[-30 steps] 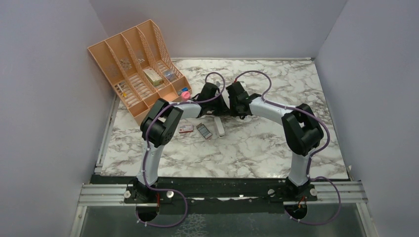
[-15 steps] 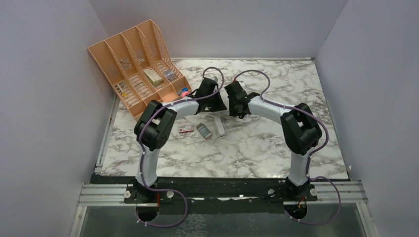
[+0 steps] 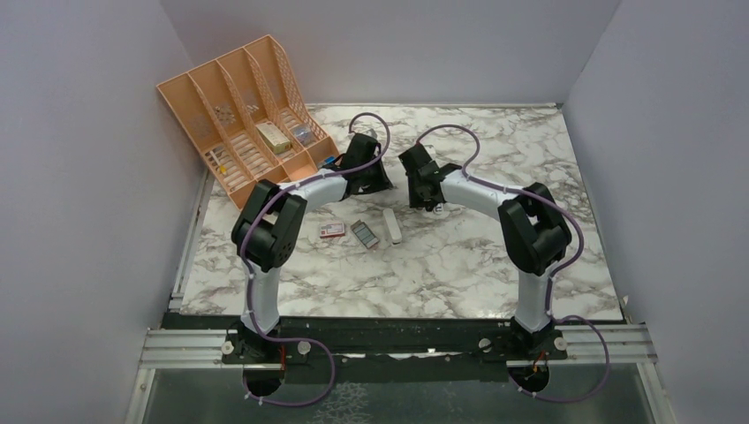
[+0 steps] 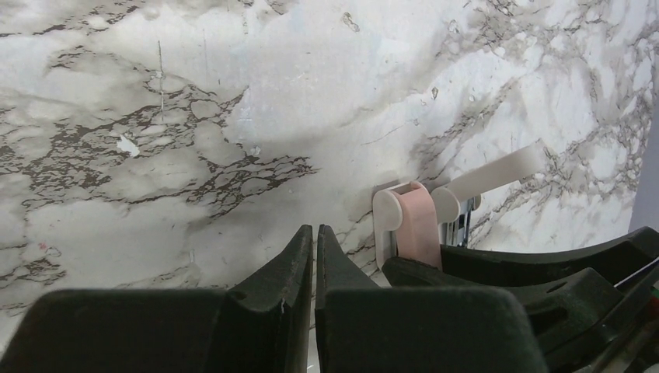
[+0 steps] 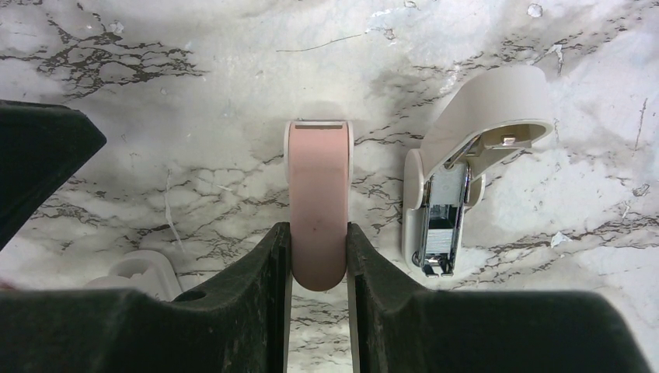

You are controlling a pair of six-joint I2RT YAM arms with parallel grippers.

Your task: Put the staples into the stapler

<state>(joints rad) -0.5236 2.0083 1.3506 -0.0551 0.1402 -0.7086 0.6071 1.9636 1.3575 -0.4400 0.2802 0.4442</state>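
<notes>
Between the jaws of the right gripper (image 5: 319,233), the stapler (image 5: 317,171) sits clamped by its pink body. Both arms reach forward, elbows bent. Just left of it, the left gripper (image 4: 314,233) is closed and empty. Nearer the arm bases, staples (image 3: 366,235) lie in a tray (image 3: 356,226). Further left, an organizer (image 3: 205,97) holds a box (image 3: 273,137).

**Top external view:** set high behind the arm bases, facing down and forward, far enough to take in the whole marble desk (image 3: 459,265).
**Left wrist view:** close above the desk, with the left claw (image 4: 314,233) at lower centre.
**Right wrist view:** equally close, looking down, with the right claw (image 5: 319,233) at lower centre.
Both wrist views share the pink-and-white stapler (image 5: 317,194), which lies lower right in the left view and central in the right.
</notes>
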